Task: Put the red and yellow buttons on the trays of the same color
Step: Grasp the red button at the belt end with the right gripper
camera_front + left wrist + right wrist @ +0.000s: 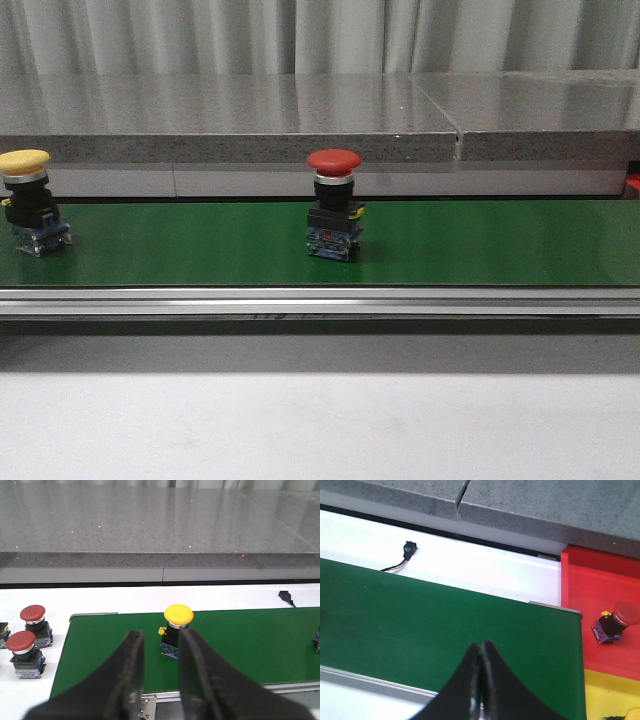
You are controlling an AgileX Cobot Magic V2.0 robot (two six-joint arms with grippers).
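A yellow button [25,200] stands at the far left of the green belt [480,245], and a red button [334,203] stands near its middle. My left gripper [161,640] is open and empty, well short of the yellow button [177,628], which lies beyond its fingertips. My right gripper [481,647] is shut on nothing above the belt's right end. Off that end lies the red tray [590,585] with one red button [616,622] in it. The yellow tray [605,695] adjoins it, a yellow object [634,714] showing at its edge. Neither gripper shows in the front view.
Two more red buttons [32,622] [24,652] stand on the white surface left of the belt. A small black connector with a wire [408,550] lies behind the belt. A grey stone ledge [230,120] runs along the back. A metal rail [320,300] edges the belt's front.
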